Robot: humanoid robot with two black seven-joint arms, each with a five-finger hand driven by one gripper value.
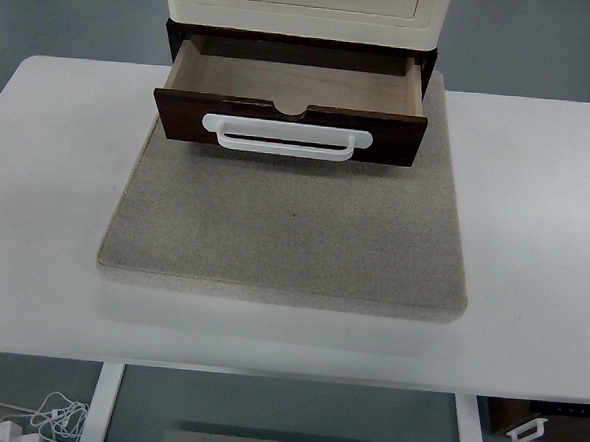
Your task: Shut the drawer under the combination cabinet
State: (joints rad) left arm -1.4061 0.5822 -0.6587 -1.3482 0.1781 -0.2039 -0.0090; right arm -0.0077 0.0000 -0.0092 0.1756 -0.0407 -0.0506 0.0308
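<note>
You have no hand in the head view to steer by: only a bit of the left arm shows, at the left edge, so I cannot tell you how either hand's fingers stand, and places below are given by the table instead.

The drawer [292,106] stands pulled well out of the cabinet [303,6], at the far middle of the table [537,196]. Its front is a dark brown wood panel, glossy, with a small half-round notch cut in the middle of its top edge. A white bar handle [286,138] runs across most of the front, fixed at both ends and lying level. Inside, the drawer is pale bare wood, floor and walls alike, and you can see down into it from above. The front panel hangs out over the mat [284,230], casting a shadow on it.

The cabinet above is cream plastic with a moulded door panel; a small red spot sits near its upper left, possibly a knob, though it is cut by the frame's edge. Below the cream part, a dark brown frame holds the drawer.

The mat is grey-beige, speckled, roughly square, lying flat in the table's middle with the cabinet on its far edge.
</note>
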